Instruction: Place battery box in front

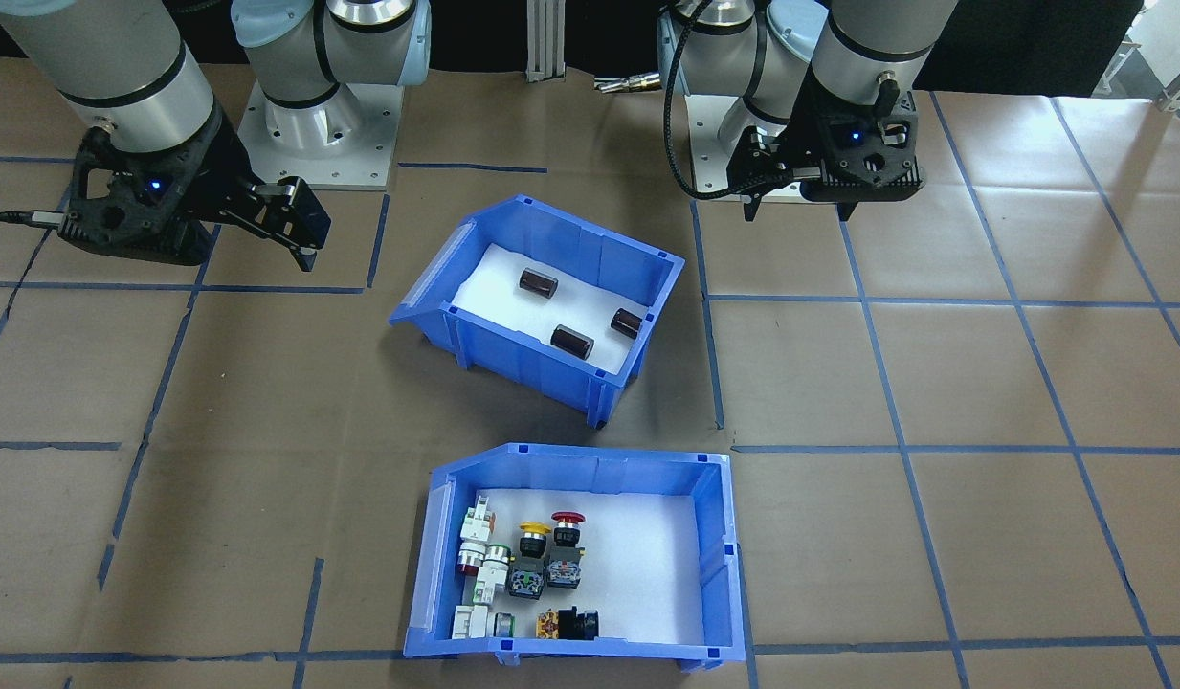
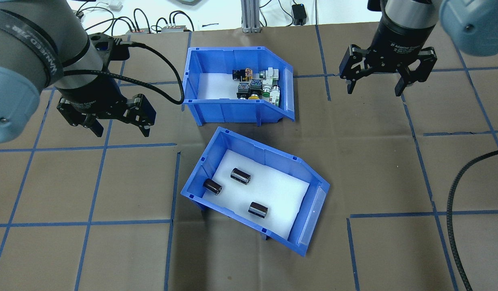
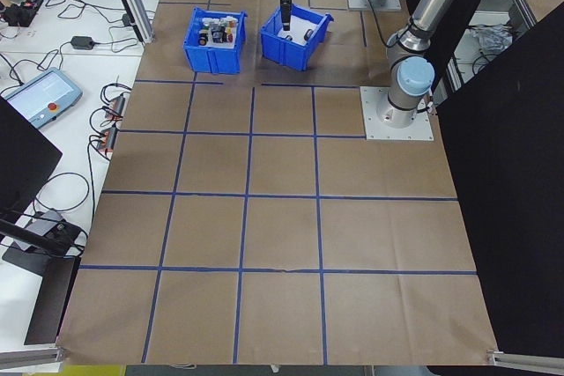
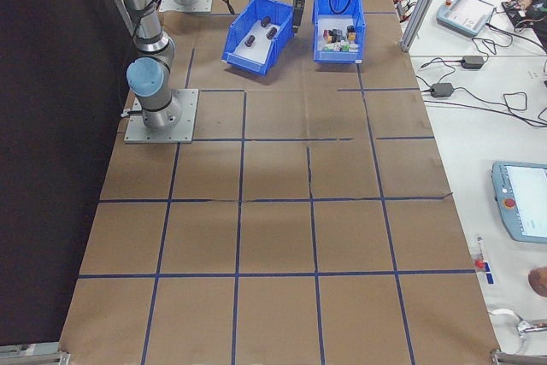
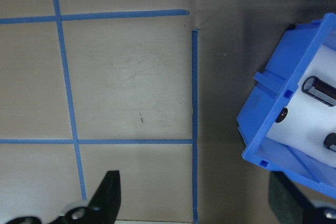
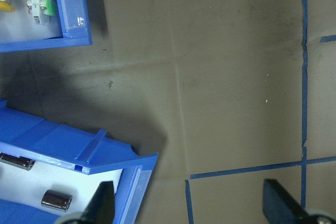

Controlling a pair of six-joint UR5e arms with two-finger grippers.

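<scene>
The battery box [image 2: 255,190] sits skewed mid-table, nearer the robot than the switch bin [image 2: 236,91]. Both grippers, left [image 2: 111,123] and right [image 2: 376,83], hover open and empty; the left seems nearer.

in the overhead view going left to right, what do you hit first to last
left gripper → battery box → right gripper. The switch bin overlaps the battery box sideways, so it has no clear place in the order.
</scene>
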